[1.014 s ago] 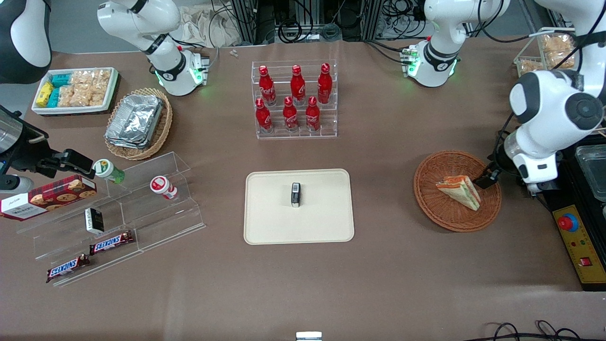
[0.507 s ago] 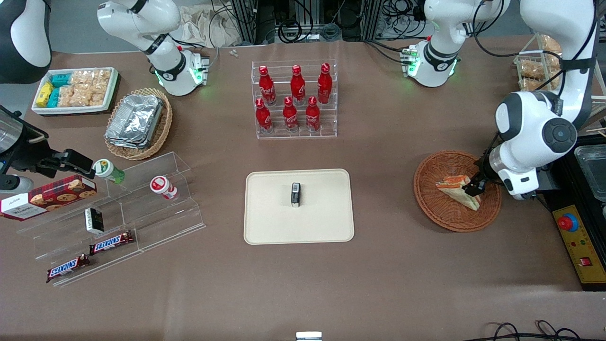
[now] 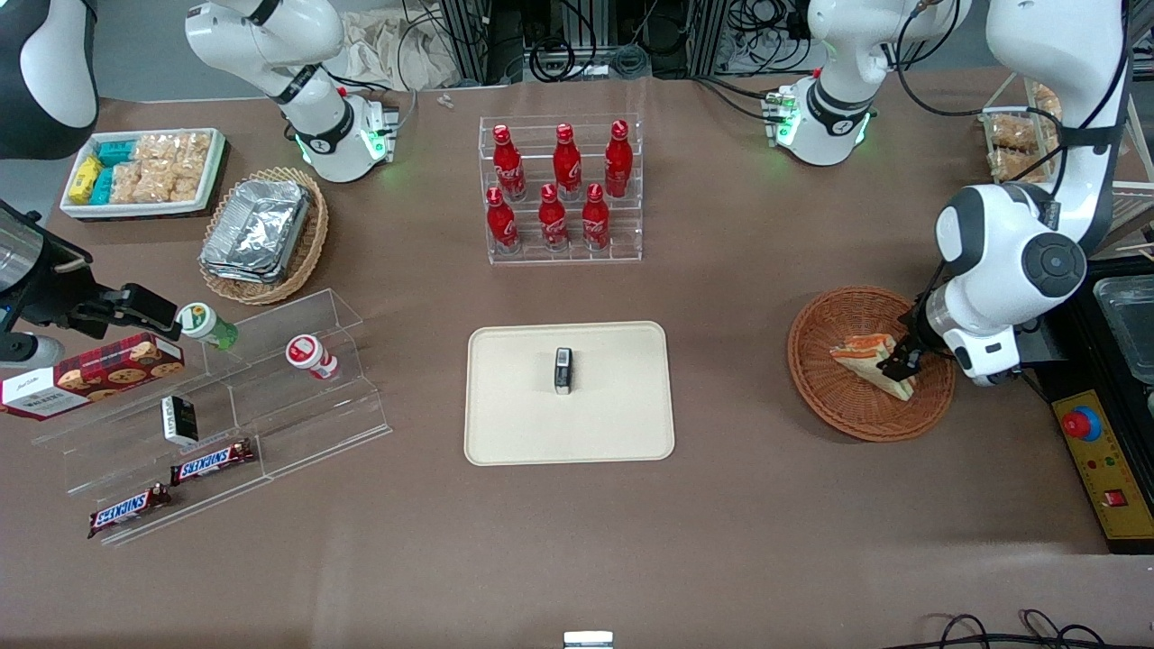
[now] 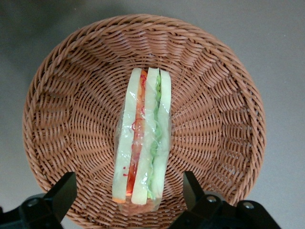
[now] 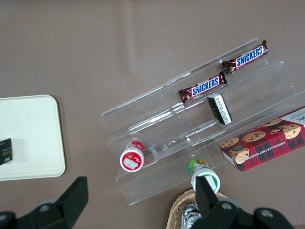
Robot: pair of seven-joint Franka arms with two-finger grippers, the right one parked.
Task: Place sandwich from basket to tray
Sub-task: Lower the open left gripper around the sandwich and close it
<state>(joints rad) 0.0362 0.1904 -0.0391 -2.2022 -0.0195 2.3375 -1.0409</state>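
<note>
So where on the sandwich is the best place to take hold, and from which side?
Across the two flat bread faces, coming from above. The sandwich stands on edge in the basket, filling layers up, so its bread faces are exposed. The end effector already hangs over it, open, one finger outside each face, neither touching.

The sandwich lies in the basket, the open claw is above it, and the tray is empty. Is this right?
One part is wrong: the tray is not empty; the front view shows a small dark packet on it. The rest holds: the sandwich lies in the basket, with the open claw above it.
</note>
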